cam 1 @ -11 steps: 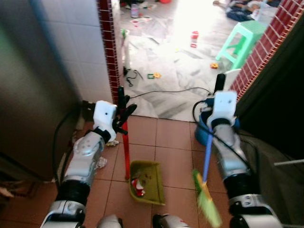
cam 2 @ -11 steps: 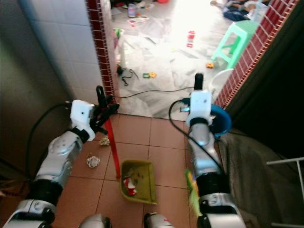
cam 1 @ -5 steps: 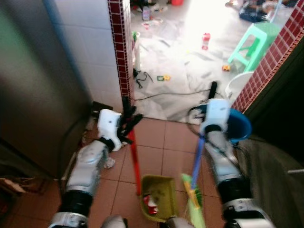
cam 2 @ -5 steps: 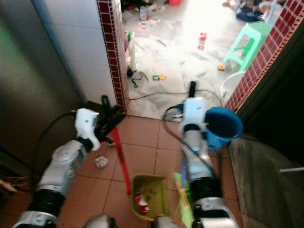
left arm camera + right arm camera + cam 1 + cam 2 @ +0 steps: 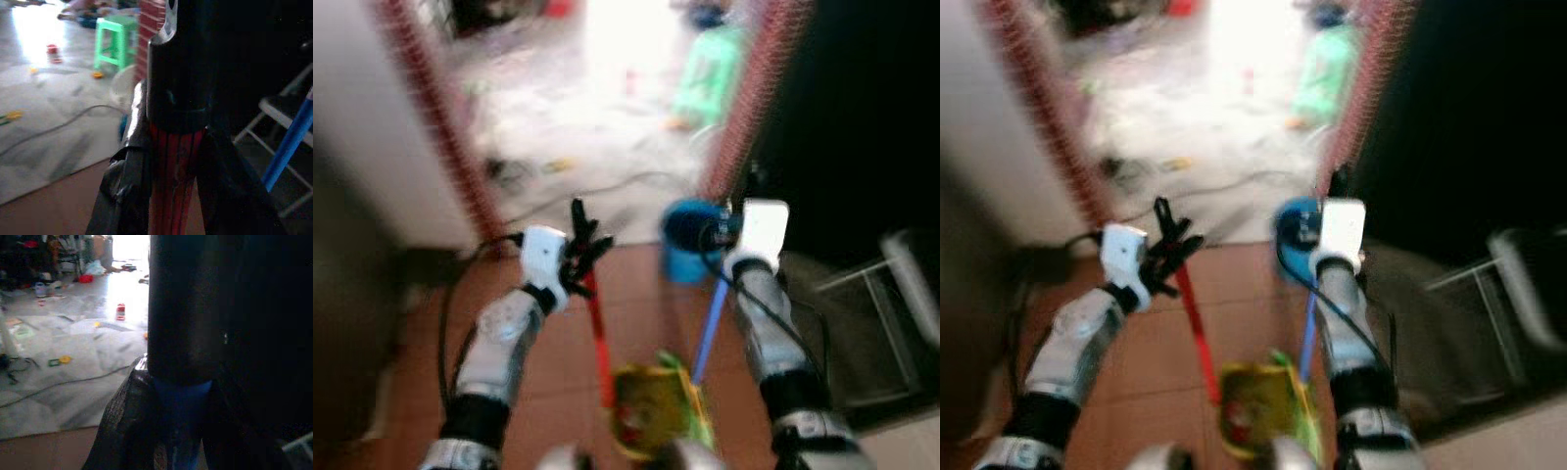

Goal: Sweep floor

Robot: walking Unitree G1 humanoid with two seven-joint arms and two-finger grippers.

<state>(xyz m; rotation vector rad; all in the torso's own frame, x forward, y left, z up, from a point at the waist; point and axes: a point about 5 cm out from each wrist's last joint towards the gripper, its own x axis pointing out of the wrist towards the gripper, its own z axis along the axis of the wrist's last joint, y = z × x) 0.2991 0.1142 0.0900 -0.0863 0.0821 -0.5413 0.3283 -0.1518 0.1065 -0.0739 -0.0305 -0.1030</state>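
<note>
— Two tools in hand? Where?
— Yes. The left end effector (image 5: 579, 253) is clamped on the red dustpan handle (image 5: 598, 328), with the yellow-green dustpan (image 5: 651, 416) low on the brown tiled floor (image 5: 563, 352) between the arms.
— And the other?
— The right end effector (image 5: 1336, 186) is closed around the blue broom handle (image 5: 709, 328); its green bristles (image 5: 690, 406) touch the dustpan. A blue bucket (image 5: 685, 235) stands just beside it. Both head views are blurred.

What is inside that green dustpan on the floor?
The green dustpan holds something small and red near its front edge. The picture is too blurred to identify it. The broom's green bristles press against the pan's right side, hiding that edge.
</note>
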